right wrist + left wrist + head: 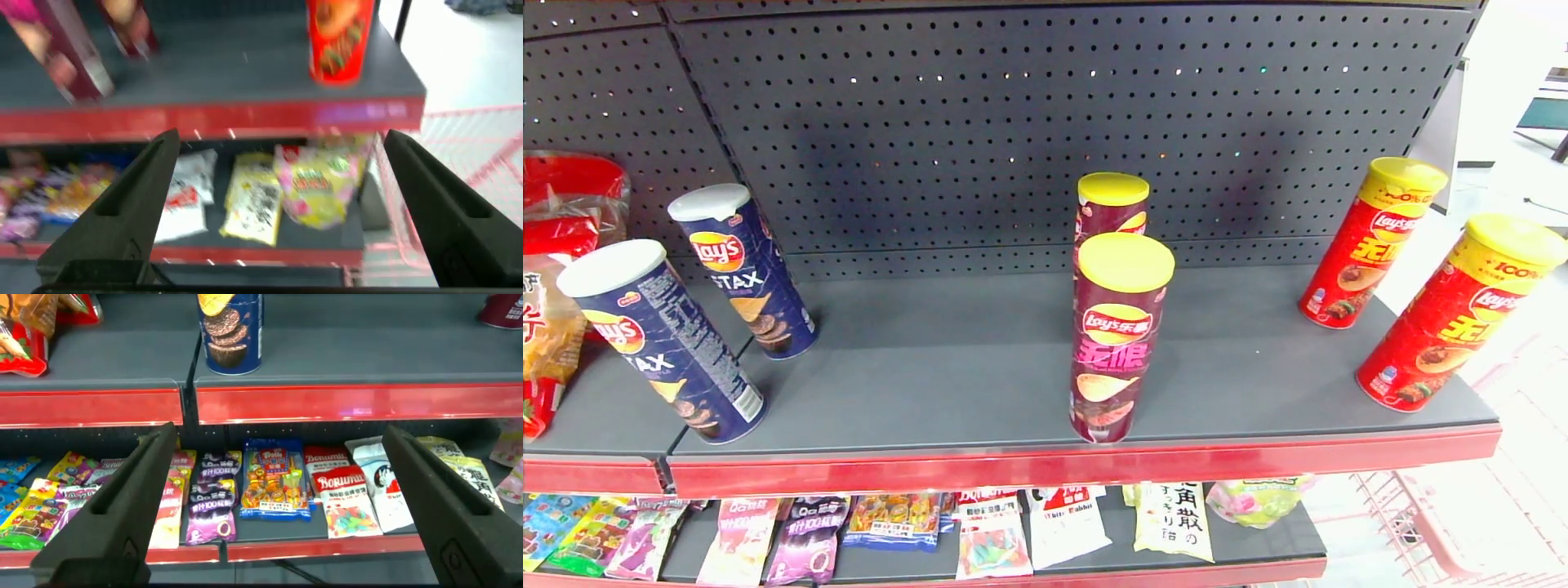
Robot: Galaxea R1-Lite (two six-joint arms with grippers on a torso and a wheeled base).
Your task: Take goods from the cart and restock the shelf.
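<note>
The grey shelf [947, 367] with a red front edge carries chip cans. Two blue cans [666, 339] stand at the left, two maroon cans [1115, 335] in the middle and two red cans [1454, 314] at the right. My left gripper [278, 514] is open and holds nothing; it hangs in front of the lower shelf, below a blue can [231, 331]. My right gripper [274, 212] is also open and holds nothing; it sits before the shelf's right end, under a red can [339, 37] and near a maroon can [65, 49]. The pink wire cart [1437, 531] stands at the lower right.
The lower shelf [1258, 543] holds a row of snack bags [274, 478]. Bagged goods [551, 278] fill the far left of the upper shelf. Wide gaps lie between the can groups. A pegboard back wall [1013, 122] closes the shelf behind.
</note>
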